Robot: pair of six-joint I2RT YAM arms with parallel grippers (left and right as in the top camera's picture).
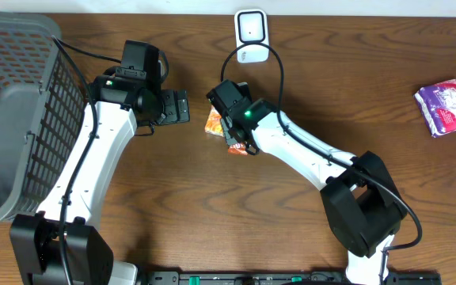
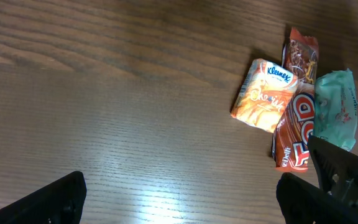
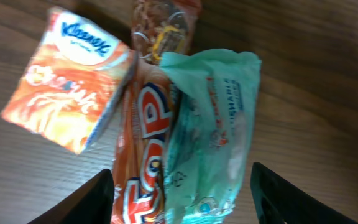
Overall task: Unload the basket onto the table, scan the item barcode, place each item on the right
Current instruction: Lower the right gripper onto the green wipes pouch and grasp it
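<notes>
Left wrist view: the left gripper [image 2: 185,196] hangs wide open and empty beside the pile on the table [image 2: 104,93]. Near the scanner [image 1: 252,30], the tissue pack [image 3: 67,93], red wafer bar [image 3: 145,124] and mint packet [image 3: 210,118] overlap. The right gripper [image 3: 182,199] straddles bar and packet, jaws parted, holding nothing; closing could pinch both. The wrappers are glossy and crinkled, and no barcode shows.

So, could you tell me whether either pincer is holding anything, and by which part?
Nothing is held. The right pincer straddles the green packet and orange bar with fingers apart; the left pincer is open over the table.
</notes>
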